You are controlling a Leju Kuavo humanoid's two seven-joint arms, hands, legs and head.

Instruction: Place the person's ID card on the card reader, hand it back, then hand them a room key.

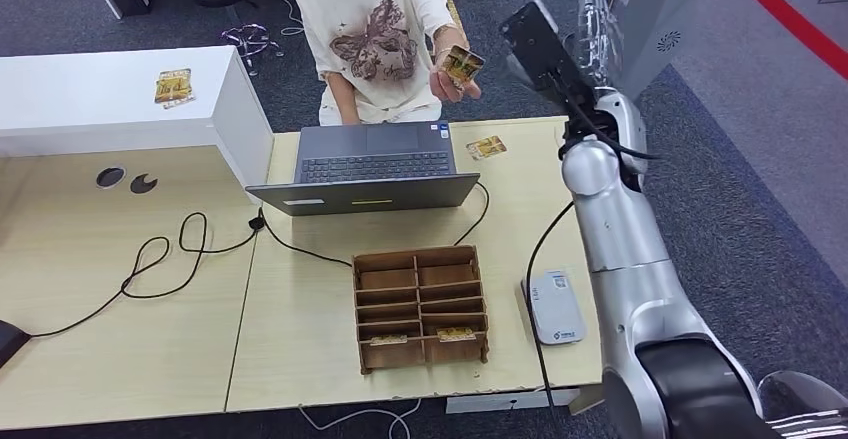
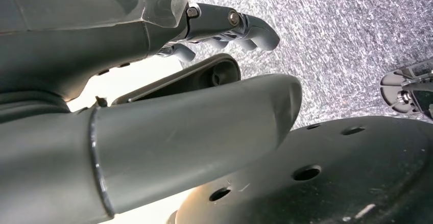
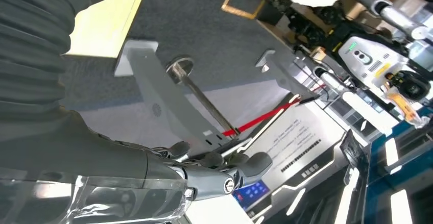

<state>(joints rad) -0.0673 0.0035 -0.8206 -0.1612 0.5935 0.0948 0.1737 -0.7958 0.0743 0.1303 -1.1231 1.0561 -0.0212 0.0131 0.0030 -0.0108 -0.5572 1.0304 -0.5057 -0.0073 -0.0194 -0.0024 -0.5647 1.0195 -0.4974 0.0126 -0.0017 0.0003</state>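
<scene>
The robot's raised silver right hand [image 1: 590, 19], fingers loosely spread and empty, is near the small gold-patterned ID card [image 1: 461, 63] the person's hand [image 1: 452, 77] offers; it should pinch the card's free edge gently.

Laptop [image 1: 375, 164] behind organizer [image 1: 421, 307]; reader [image 1: 554, 306] right of organizer; card [image 1: 486, 147] right of laptop.

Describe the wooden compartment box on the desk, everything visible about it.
The brown wooden compartment box looks like thin laser-cut plywood, an open-topped tray divided into two columns of slots. It lies flat on the light wooden desk, near the front edge, in front of the grey laptop. Small yellow-patterned cards sit in its two nearest slots.
</scene>
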